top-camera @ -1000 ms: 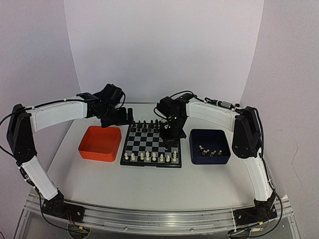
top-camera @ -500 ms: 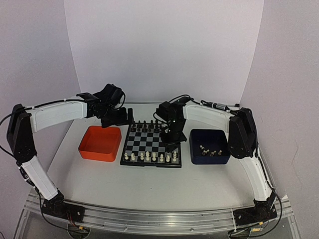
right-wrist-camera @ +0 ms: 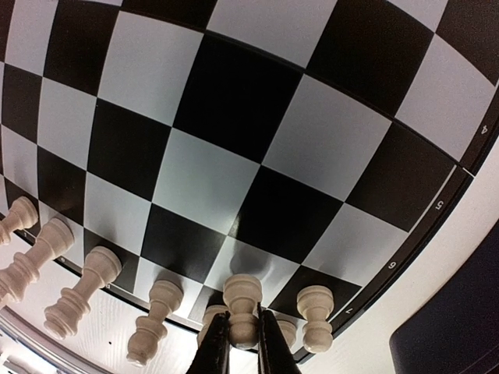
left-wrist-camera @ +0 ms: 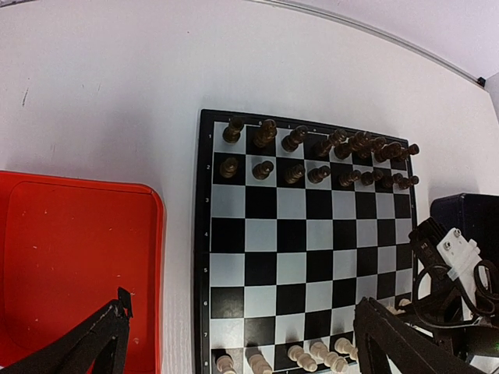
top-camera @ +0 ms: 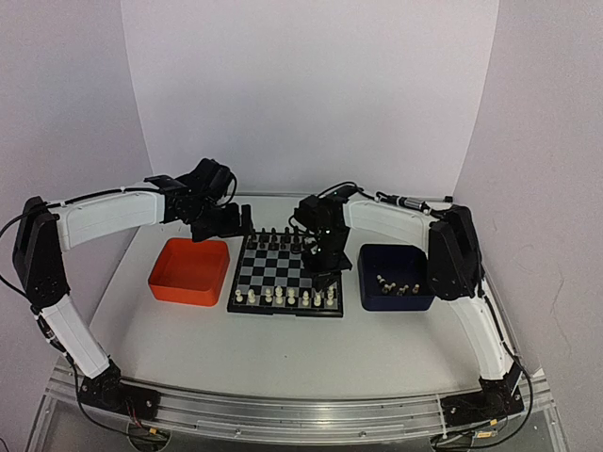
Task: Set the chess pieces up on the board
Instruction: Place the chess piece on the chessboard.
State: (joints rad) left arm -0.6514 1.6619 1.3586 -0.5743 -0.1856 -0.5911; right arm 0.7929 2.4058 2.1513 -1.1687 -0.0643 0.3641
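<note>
Mostly white table (top-camera: 283, 348), white walls (top-camera: 311, 94); left gripper (left-wrist-camera: 242, 305) spread wide, right gripper (right-wrist-camera: 243, 315) pinching pawn (right-wrist-camera: 242, 292) on board (right-wrist-camera: 234, 101), base visible.

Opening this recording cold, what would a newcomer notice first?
The checkered board in the middle, with black pieces lined along its far side. At its near right corner the right end effector pinches a white pawn, upright beside other white pieces. An orange tray sits left of it, a blue tray right.

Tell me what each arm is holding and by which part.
The right gripper has a white pawn pinched between its fingers, by the head; the left gripper is open, holding nothing.
</note>
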